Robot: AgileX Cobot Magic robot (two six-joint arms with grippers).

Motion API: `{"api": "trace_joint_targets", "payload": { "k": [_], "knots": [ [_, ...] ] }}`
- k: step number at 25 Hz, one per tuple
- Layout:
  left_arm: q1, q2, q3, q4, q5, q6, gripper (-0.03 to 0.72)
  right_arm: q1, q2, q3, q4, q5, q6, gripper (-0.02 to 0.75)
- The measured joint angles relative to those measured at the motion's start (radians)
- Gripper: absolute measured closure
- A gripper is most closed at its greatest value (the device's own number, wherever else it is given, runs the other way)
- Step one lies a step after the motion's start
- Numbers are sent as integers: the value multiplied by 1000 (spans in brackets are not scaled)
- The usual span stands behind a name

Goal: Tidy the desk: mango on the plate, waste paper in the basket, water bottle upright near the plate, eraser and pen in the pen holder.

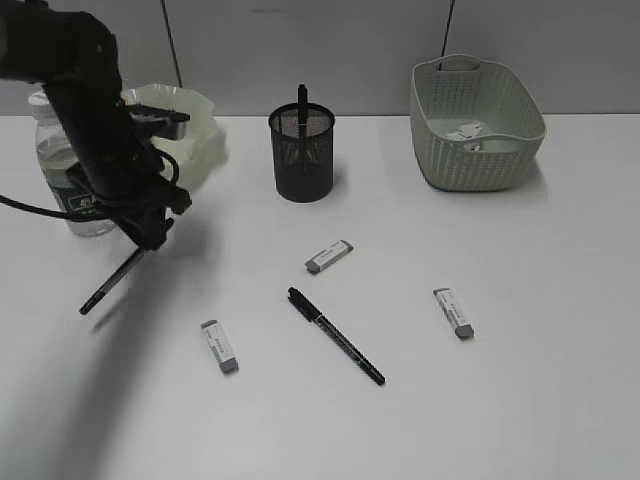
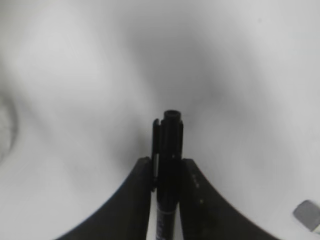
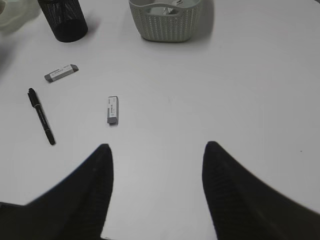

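My left gripper [image 1: 150, 235] is shut on a black pen [image 1: 113, 281] that hangs tilted above the desk [image 1: 520, 400]; the left wrist view shows the pen [image 2: 169, 135] clamped between the jaws [image 2: 168, 165]. A second pen [image 1: 335, 335] lies on the desk. Three erasers lie at the middle [image 1: 329, 256], right [image 1: 453, 312] and front left [image 1: 218, 346]. The pen holder [image 1: 302, 155] holds one pen. The waste paper [image 1: 467, 132] lies in the basket [image 1: 475, 160]. The water bottle [image 1: 60, 170] stands upright beside the plate [image 1: 200, 130]. The mango is hidden. My right gripper [image 3: 156, 150] is open and empty.
The right wrist view shows the lying pen [image 3: 41, 116], two erasers [image 3: 113, 110] [image 3: 61, 73], the pen holder [image 3: 62, 20] and the basket [image 3: 167, 25]. A grey partition wall [image 1: 350, 50] stands behind the desk.
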Motion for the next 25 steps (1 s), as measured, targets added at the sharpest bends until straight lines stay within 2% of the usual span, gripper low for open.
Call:
{"api": "trace_joint_targets", "payload": {
  "k": [5, 10, 13, 21, 25],
  "knots": [
    [0, -89, -26, -89, -59, 0, 554, 0, 0, 0, 0, 0, 0, 281],
    [-4, -149, -91, -272, -210, 7, 554, 0, 0, 0, 0, 0, 0, 281],
    [-31, -154, -121, -351, -342, 11, 554, 0, 0, 0, 0, 0, 0, 281],
    [-173, -128, -121, -382, -838, 14, 554, 0, 0, 0, 0, 0, 0, 281],
    [-194, -77, -121, -385, -1002, 14, 554, 0, 0, 0, -2, 0, 0, 281]
  ]
}}
